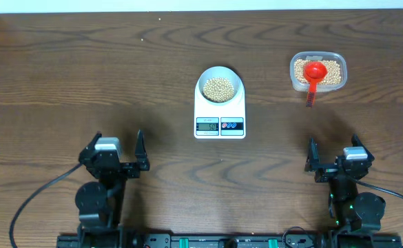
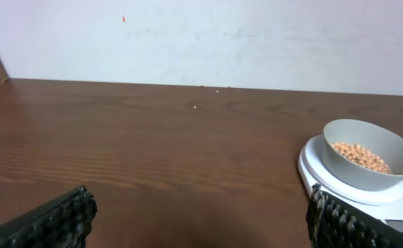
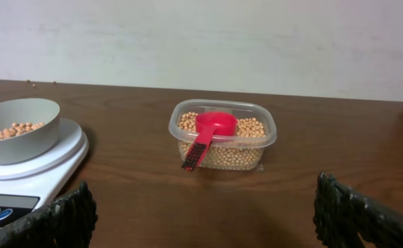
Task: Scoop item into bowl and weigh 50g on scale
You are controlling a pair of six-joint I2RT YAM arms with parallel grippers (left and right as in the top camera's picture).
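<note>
The pale bowl [image 1: 220,85] sits on the white scale [image 1: 219,118] at the table's middle and holds tan beans [image 1: 218,89]. The scale's display is lit. The bowl also shows in the left wrist view [image 2: 370,154] and the right wrist view [image 3: 15,128]. A clear tub [image 1: 317,71] at the right holds more beans, with a red scoop [image 1: 314,74] resting in it, handle over the near rim; it also shows in the right wrist view [image 3: 222,134]. My left gripper [image 1: 114,157] is open and empty near the front left. My right gripper [image 1: 334,162] is open and empty near the front right.
The dark wooden table [image 1: 84,83] ends at a pale wall at the back. A few stray beans [image 2: 195,106] lie near the far edge. Cables run beside both arm bases at the front.
</note>
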